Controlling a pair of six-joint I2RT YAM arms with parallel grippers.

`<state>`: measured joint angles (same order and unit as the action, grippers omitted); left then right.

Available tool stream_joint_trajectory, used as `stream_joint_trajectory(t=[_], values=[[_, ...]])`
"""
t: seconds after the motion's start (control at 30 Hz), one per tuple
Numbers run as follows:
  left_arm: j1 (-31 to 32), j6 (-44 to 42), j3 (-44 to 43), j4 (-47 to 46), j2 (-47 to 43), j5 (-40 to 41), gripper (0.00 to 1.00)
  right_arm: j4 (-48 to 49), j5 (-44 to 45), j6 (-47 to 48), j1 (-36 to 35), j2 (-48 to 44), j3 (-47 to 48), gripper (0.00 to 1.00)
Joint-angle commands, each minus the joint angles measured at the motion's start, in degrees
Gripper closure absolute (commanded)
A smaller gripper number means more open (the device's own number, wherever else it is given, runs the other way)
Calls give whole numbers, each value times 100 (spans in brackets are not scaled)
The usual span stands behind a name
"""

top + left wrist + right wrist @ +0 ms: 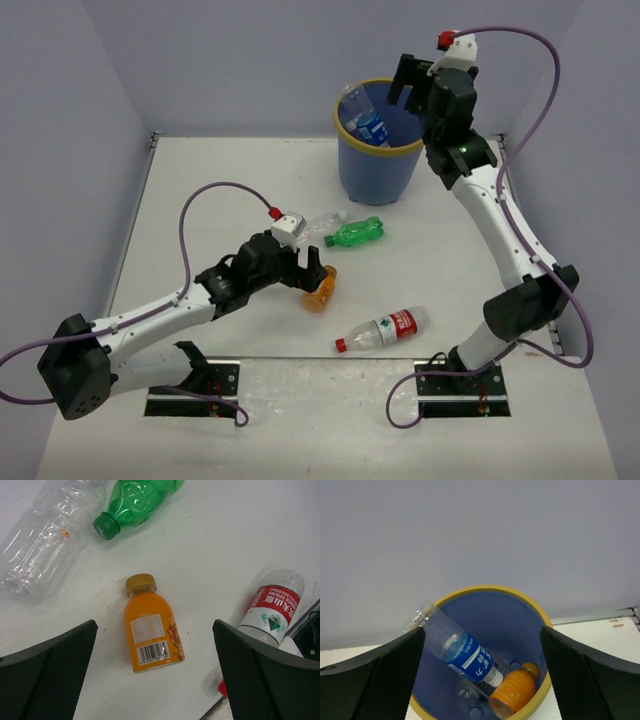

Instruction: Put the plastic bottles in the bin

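**Four bottles out on the desk; left hand lined up over the orange one**

Bin: the round blue plastic bin with a yellow rim (pixel 376 178) stands at the far side of the white desk (pixel 230 180). In it we see a clear bottle with a blue label (pixel 465 655), cap down with its base poking above the rim, and a ribbed orange bottle (pixel 517 690) at the bottom. There is some clear plastic beneath; we cannot tell how many.

Right hand (pixel 408 85): it hangs over the bin's mouth, fingers spread wide, nothing between them.

Outside the bin, all lying flat on its near-left side:
- Nearest it is the green plastic bottle (pixel 356 234), with a crumpled clear plastic bottle (pixel 322 222) just beside.
- Farther off is the small orange juice bottle with a tan cap (pixel 152 637).
- Farthest from the bin is the clear bottle with a red label and red cap (pixel 385 329).

Left hand (pixel 155 625): wide open and empty. It hovers over the orange juice bottle with a finger to each side, touching nothing.

Our reading: the pick of the orange juice bottle is the step in hand. The next move calls for lowering straight down and closing across the bottle's width. It may roll. The carry to the bin then likely needs the right hand clear of the mouth.
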<state>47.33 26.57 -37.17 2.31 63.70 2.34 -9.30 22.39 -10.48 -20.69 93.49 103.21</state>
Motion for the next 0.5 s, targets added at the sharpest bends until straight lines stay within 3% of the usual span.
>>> stream_joint_trajectory(t=[0.0, 0.13, 0.3, 0.47], values=[[-5, 72, -219, -108, 348, -177, 0, -71, -81, -100, -3, -783, -382, 1], [-5, 117, -212, -113, 666, -199, 0, -340, -133, -416, -5, -1534, -1196, 1], [-5, 96, -298, -247, 1132, -586, 0, 42, -53, -748, -5, -2474, -2702, 1], [4, 86, -377, -321, 1464, -485, 0, 120, -58, -1257, -5, -3213, -3749, 1]])
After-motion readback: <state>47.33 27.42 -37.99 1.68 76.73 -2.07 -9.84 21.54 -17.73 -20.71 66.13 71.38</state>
